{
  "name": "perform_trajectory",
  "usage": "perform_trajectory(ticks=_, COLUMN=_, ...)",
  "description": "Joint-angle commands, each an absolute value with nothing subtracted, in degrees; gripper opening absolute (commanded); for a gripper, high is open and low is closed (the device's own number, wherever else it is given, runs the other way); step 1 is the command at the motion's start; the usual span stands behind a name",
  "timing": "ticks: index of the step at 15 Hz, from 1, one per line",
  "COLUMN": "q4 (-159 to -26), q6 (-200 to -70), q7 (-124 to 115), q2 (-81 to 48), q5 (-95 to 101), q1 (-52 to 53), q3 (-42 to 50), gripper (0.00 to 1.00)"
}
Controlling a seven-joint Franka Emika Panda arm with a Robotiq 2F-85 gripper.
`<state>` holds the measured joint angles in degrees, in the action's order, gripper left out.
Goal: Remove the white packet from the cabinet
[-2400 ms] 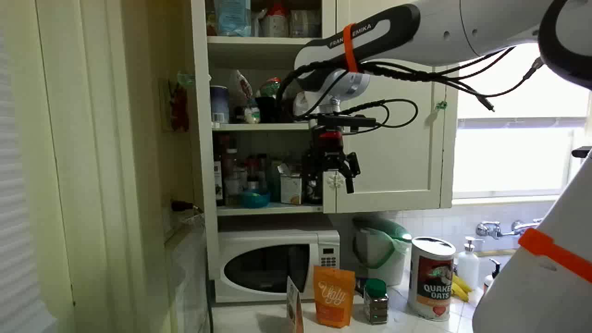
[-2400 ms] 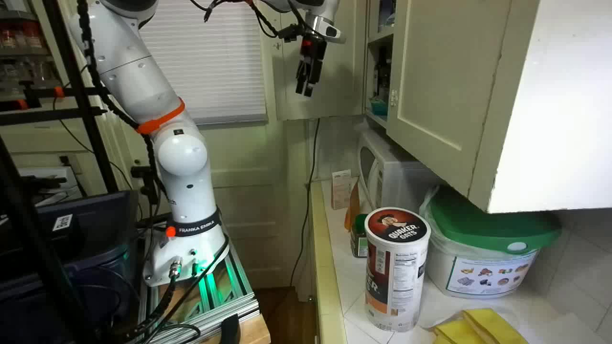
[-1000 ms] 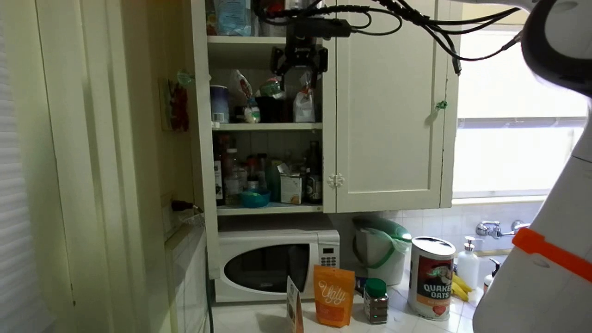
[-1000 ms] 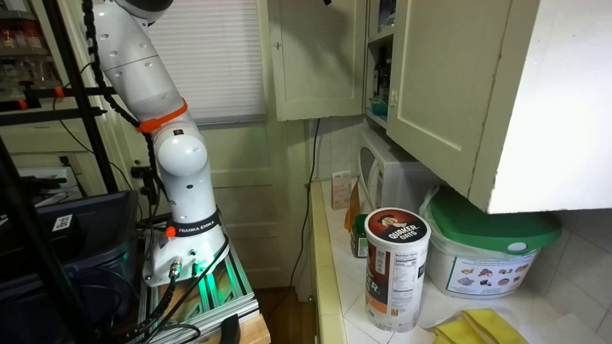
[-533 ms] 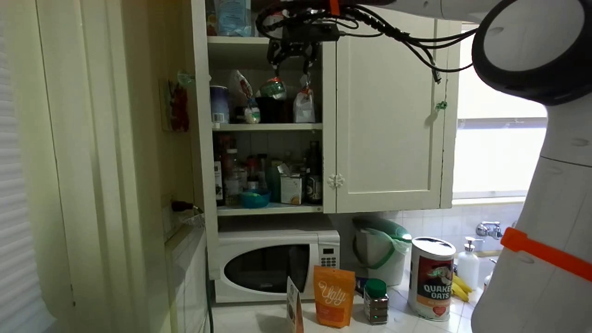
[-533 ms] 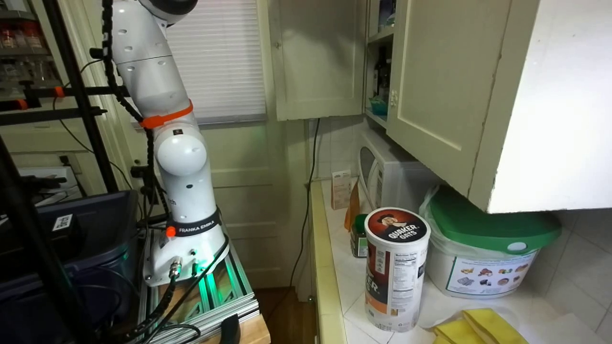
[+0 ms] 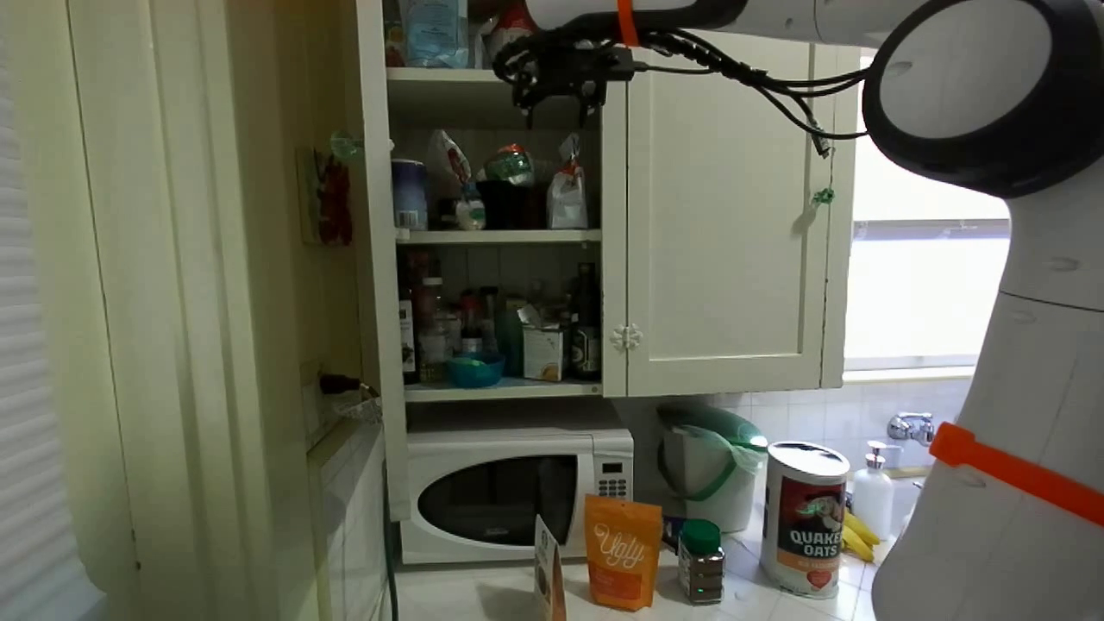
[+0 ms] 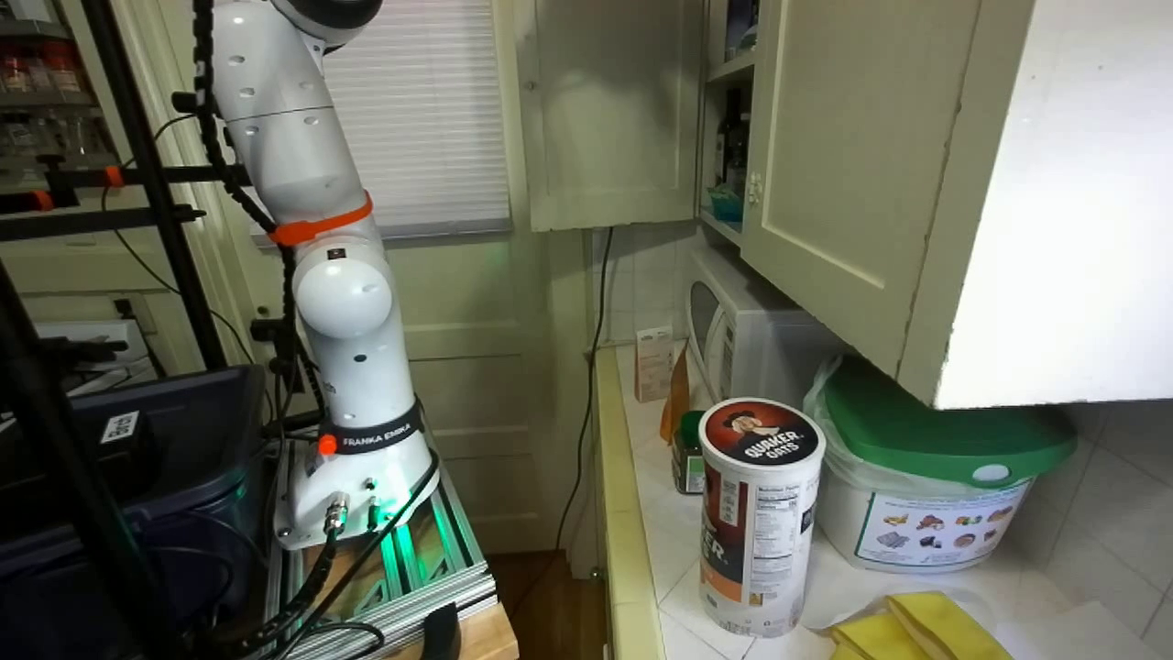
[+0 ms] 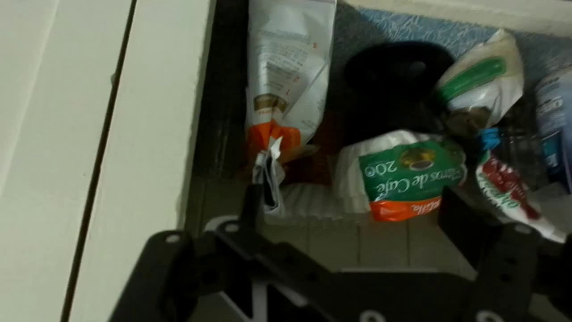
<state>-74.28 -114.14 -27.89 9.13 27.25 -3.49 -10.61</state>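
Observation:
The white packet (image 7: 567,198) stands upright on the middle shelf of the open cream-white cabinet (image 7: 720,233), at the shelf's right end. It also shows in the wrist view (image 9: 288,67), whitish with an orange band and a folded top. My gripper (image 7: 557,121) is above it in an exterior view, close to the shelf above. In the wrist view my gripper (image 9: 355,194) is open with nothing held. Its left finger (image 9: 254,199) overlaps the packet's folded top; I cannot tell whether they touch. The gripper is out of view in an exterior view that shows the cabinet (image 8: 852,165) from the side.
A coffee filter pack (image 9: 406,174), a black container (image 9: 397,67) and a blue canister (image 7: 409,194) share the shelf. The upper shelf edge (image 7: 448,76) and cabinet frame (image 9: 147,112) are close to the gripper. A microwave (image 7: 509,440) is below.
My gripper has risen from in front of the lower shelf to above the packet. In the last half second its fingers have lifted slightly and tilted; the packet stays in place.

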Motion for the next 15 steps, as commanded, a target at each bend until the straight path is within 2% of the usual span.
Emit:
perform_trajectory(ticks=1, q4=-72.92, q6=-117.94, q7=-33.66, q2=7.81, q5=31.32, q1=-5.07, q3=-10.5, gripper=1.0)
perform_trajectory(ticks=12, q4=-73.31, q6=-120.79, q7=-39.96, q2=4.78, q5=36.89, q1=-5.91, q3=-10.19, gripper=1.0)
perform_trajectory(ticks=13, q4=-73.31, q6=-121.48, q7=-40.16, q2=4.47, q5=36.84, q1=-5.96, q3=-10.14, gripper=0.96)
perform_trajectory(ticks=14, q4=-73.41, q6=-122.51, q7=-40.0, q2=4.22, q5=36.89, q1=-6.05, q3=-10.04, gripper=0.78)
perform_trajectory(ticks=15, q4=-73.43, q6=-123.07, q7=-40.09, q2=3.96, q5=36.94, q1=-6.07, q3=-9.97, gripper=0.71)
